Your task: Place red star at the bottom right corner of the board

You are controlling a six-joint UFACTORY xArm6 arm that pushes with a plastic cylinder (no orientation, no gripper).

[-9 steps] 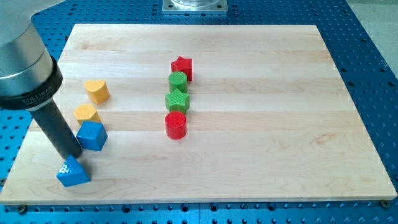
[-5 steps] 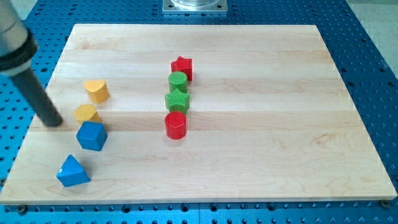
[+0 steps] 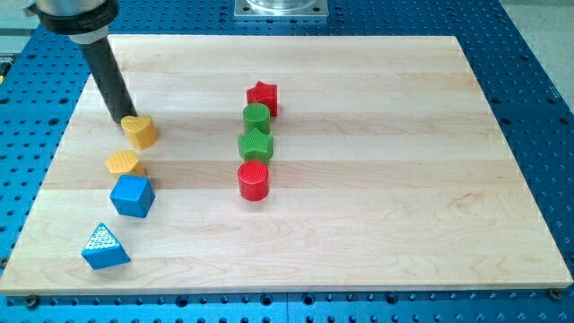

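Note:
The red star (image 3: 263, 96) sits at the top of a short column of blocks near the middle of the wooden board (image 3: 377, 179). Below it in the column are a green cylinder (image 3: 256, 117), a green star (image 3: 256, 144) and a red cylinder (image 3: 254, 180). My tip (image 3: 123, 119) is at the view's left, just above and left of the yellow heart (image 3: 140, 131), close to touching it. It is far to the left of the red star.
A yellow block (image 3: 125, 163), a blue cube (image 3: 132, 195) and a blue triangle (image 3: 104, 247) lie in a line down the board's left side. The blue perforated table (image 3: 538, 81) surrounds the board. A metal mount (image 3: 282, 8) sits at the view's top.
My tip has moved up and to the right, from beside the blue triangle and blue cube to the yellow heart's upper left. No block has visibly moved.

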